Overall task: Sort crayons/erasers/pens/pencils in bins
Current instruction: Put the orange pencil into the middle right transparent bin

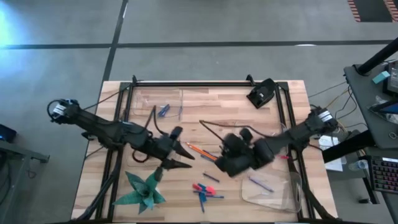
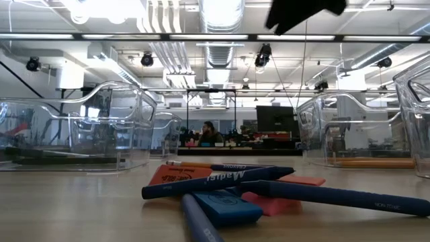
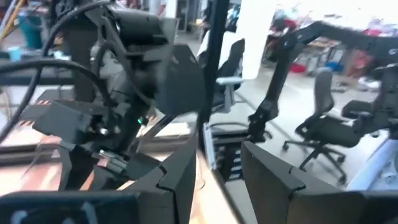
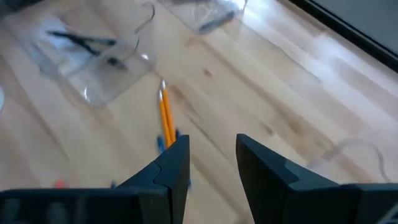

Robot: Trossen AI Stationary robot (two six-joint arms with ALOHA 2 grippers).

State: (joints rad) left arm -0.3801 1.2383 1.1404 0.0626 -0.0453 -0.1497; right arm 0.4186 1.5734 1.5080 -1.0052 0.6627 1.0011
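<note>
Item: both my grippers over the light wooden plank desk (image 1: 230, 112), nothing held.

My right gripper (image 4: 212, 152) hangs with fingers parted and bare; the long thin orange pencils (image 4: 166, 116) lie on the desk just ahead of its fingertips, with the clear shallow plastic bins (image 4: 93, 56) beyond them. My left gripper (image 3: 217, 171) is likewise released, mid-desk. Pink-red and blue block erasers (image 2: 235, 205) lie among blue pens (image 2: 218, 181) near the desk's front edge.

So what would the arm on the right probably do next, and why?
Probably ease the right gripper forward and down onto the pencils. Its fingers stand apart with nothing between them, and the orange pencils lie loose on the table just ahead of one fingertip, outside any of the bins. The left gripper hovers nearby, also empty.
</note>
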